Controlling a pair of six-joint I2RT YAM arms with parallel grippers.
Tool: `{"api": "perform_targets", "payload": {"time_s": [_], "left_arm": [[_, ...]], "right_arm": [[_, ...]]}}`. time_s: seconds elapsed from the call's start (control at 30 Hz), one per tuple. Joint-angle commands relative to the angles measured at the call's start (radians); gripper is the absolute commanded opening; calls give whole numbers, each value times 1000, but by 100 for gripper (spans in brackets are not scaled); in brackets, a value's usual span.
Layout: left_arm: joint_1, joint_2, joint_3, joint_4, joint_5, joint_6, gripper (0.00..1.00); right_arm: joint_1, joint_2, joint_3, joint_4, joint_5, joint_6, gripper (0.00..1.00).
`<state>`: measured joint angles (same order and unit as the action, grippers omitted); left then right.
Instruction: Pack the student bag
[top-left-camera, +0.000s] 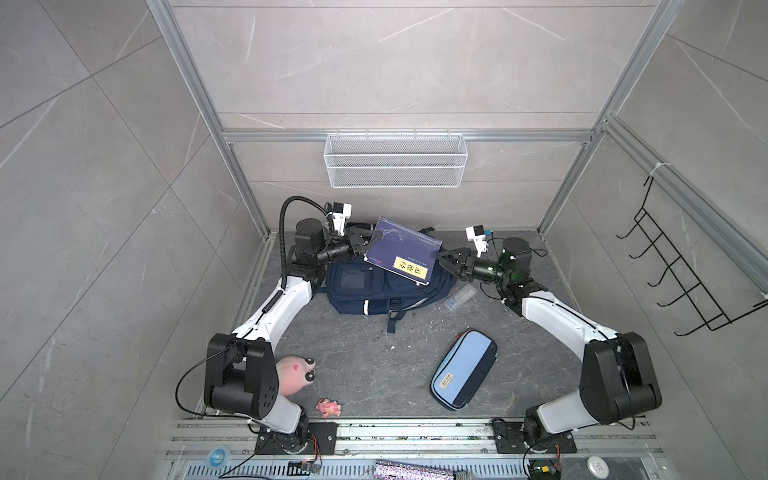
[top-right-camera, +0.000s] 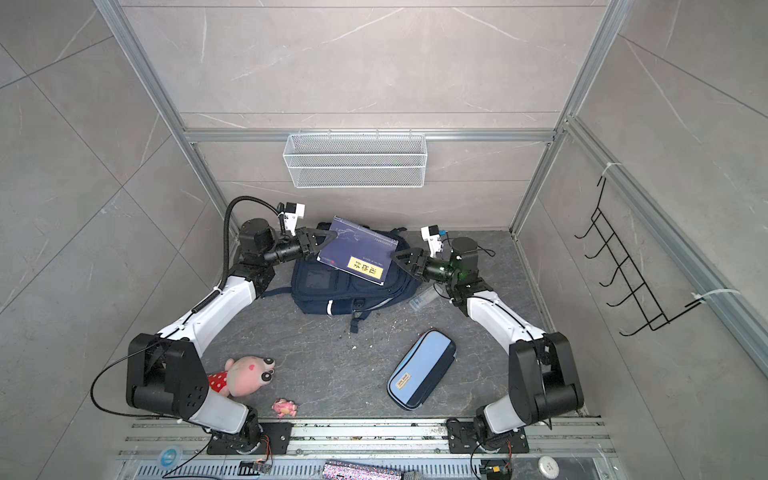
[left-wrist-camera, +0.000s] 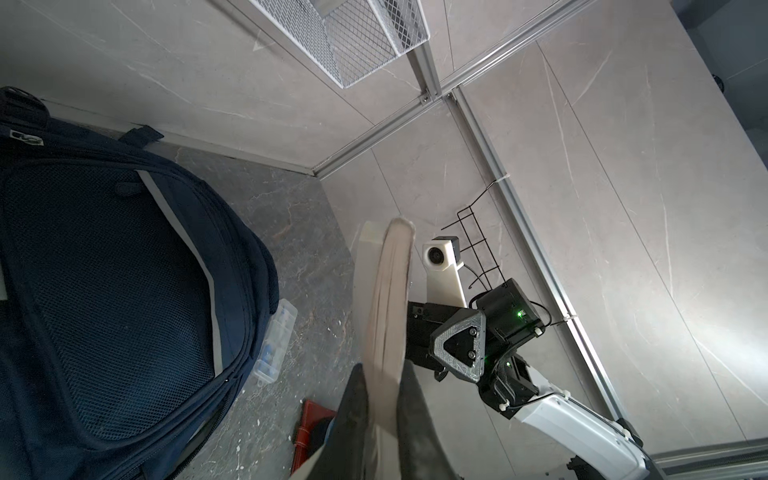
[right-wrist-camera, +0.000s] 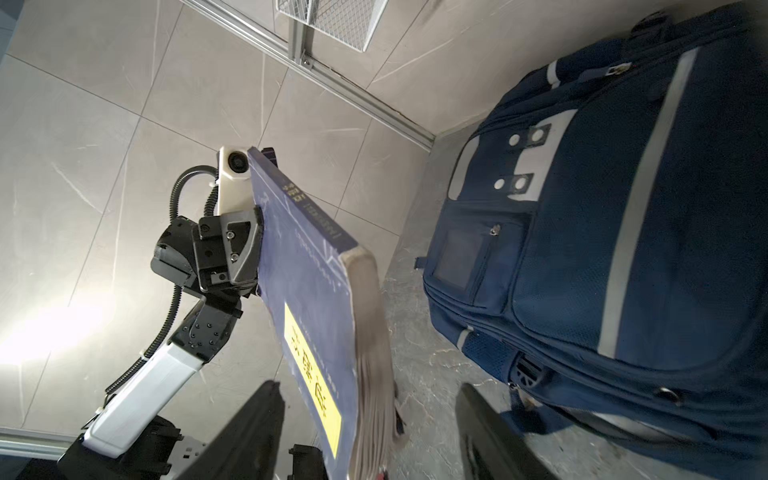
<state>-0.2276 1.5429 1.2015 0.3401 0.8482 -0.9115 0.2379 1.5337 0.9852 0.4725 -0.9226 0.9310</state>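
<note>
near the middle of a top view the student bag (top-left-camera: 353, 293) lies flat under a book (top-left-camera: 400, 248). left gripper (top-left-camera: 366, 244) pinches its corner alone; right gripper (top-left-camera: 445, 262) is spread wide. the book may tip and slip out.

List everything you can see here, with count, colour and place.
student bag: 1, navy, floor, back centre
book: 1, purple-blue with yellow label, held above the bag
pencil case: 1, light blue and navy, floor, front right
clear box: 1, transparent, floor beside the bag
plush toy: 1, pink, floor, front left
small figure: 1, pink, near plush toy
mesh basket: 1, white, back wall
hook rack: 1, black, right wall
left gripper: 1, black, shut on the book's corner
right gripper: 1, black, open by the book
</note>
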Motion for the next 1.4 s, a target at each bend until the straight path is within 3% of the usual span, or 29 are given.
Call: {"api": "perform_targets", "payload": {"time_s": [0.0,0.1,0.33,0.63,0.7,0.73,0.77,0.83,0.87,0.97,1.07,1.2,1.37], "left_arm": [[-11,7,12,96,-26,-33,0],[-19,15,9,97,-28,-36,0],[-38,20,-7,126,-37,-53,0],[-45,6,-62,109,-45,-36,0],[-46,1,-59,59,-46,-6,5],[-46,-7,-55,10,-59,24,20],[-46,-18,-50,-49,-84,58,40],[-47,-30,-16,-214,-145,133,61],[-50,-23,19,-317,-172,185,64],[-72,31,138,-611,-286,314,69],[-109,111,209,-701,-336,339,69],[-173,239,306,-690,-380,321,65],[-239,466,504,-659,-390,267,62]], "right_arm": [[19,36,-17,174,-68,57,67],[25,71,-11,313,-79,130,67],[70,109,-8,372,-71,161,59],[71,83,-50,453,-50,198,5],[69,65,-64,432,-48,182,0],[63,49,-74,394,-43,157,0],[53,25,-84,330,-30,113,0],[14,-35,-96,159,12,4,0],[-15,-72,-95,54,37,-60,0],[-99,-167,-29,-317,123,-297,0],[-162,-220,72,-618,221,-497,0],[-191,-245,169,-851,364,-627,0],[-198,-279,175,-961,493,-658,0]]}}
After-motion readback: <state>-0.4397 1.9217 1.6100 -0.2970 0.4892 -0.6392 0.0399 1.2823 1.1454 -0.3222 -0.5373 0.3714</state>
